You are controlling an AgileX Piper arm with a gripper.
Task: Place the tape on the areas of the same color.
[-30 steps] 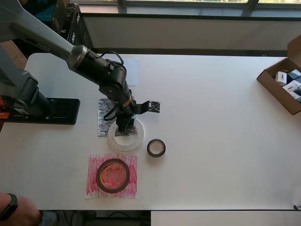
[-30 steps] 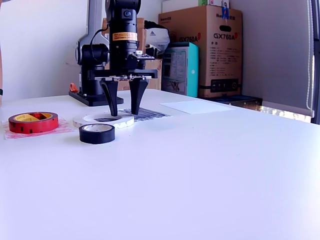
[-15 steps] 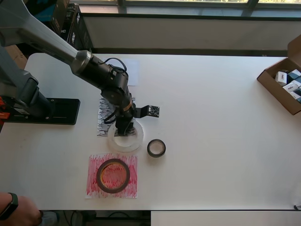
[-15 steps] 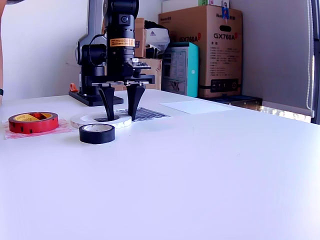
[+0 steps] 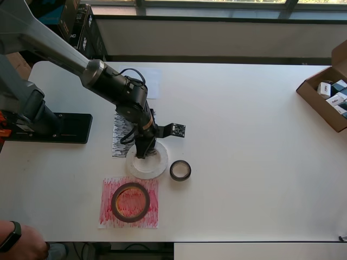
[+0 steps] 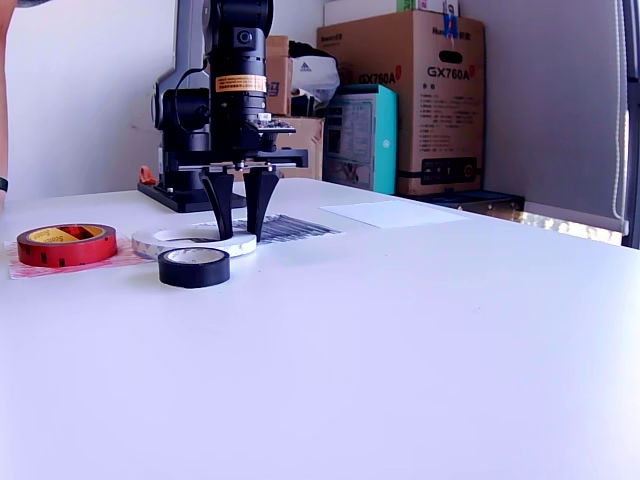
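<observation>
The black claw [image 6: 238, 210] is down at the wide white tape ring [image 5: 146, 161], its two fingers straddling the ring's far wall and pinched on it, one finger inside the hole, one outside. The ring lies flat, half over the black-scribbled paper patch [image 5: 120, 135], toward the tabletop's arm-base side. Just beside it sits the small black tape roll [image 5: 180, 170]; nearer the front edge the thin reddish-brown tape roll [image 5: 130, 202] rests on the red-scribbled paper patch [image 5: 129, 202]. The plain white paper patch [image 5: 153, 82] lies near the far edge. The ring looks light and stiff, likely smooth; its wall seems the sound place to take hold.

White table [image 5: 255, 179], stacked cardboard boxes [image 6: 405, 95]
</observation>
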